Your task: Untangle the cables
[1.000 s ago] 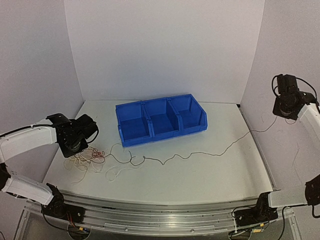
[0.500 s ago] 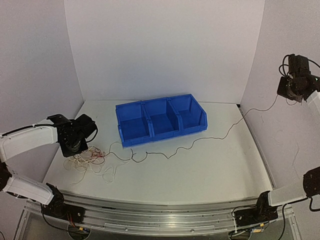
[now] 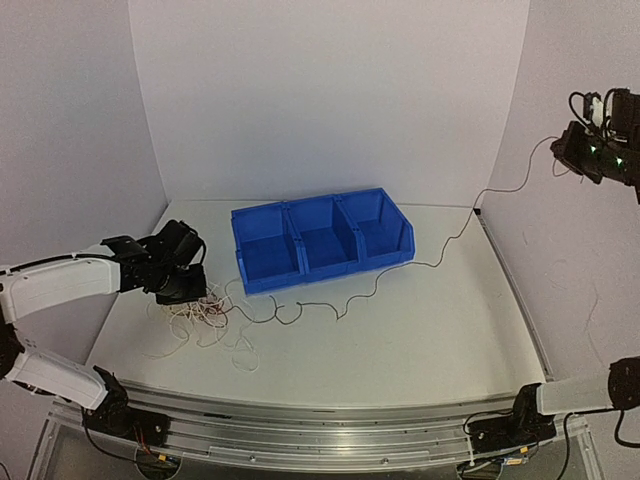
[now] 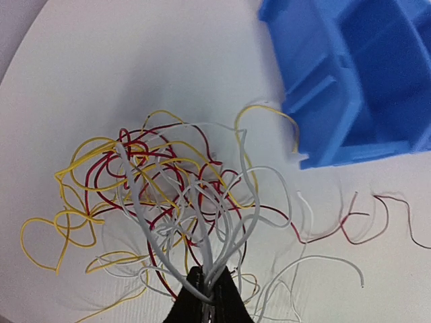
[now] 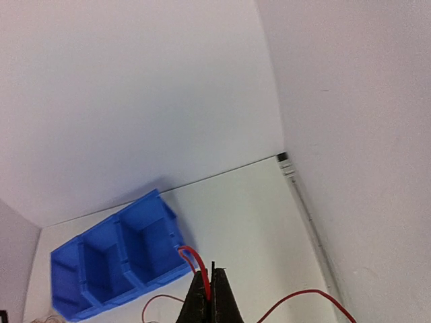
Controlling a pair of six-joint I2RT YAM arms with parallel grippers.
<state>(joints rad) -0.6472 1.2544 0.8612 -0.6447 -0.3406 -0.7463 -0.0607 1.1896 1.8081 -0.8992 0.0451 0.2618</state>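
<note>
The left hand (image 4: 210,293) pinches the tangle of thin white, yellow and red cables (image 4: 172,195), anchoring it. High up, the right hand (image 5: 210,291) grips one red strand (image 5: 191,253), seemingly to free it.

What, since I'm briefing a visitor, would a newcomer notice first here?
A tangle of thin white, dark red and yellow cables, pinched by the left gripper, lies left of the three-compartment blue plastic bin. One dark red cable runs from it past the bin's front, up to the right gripper held high at far right.
</note>
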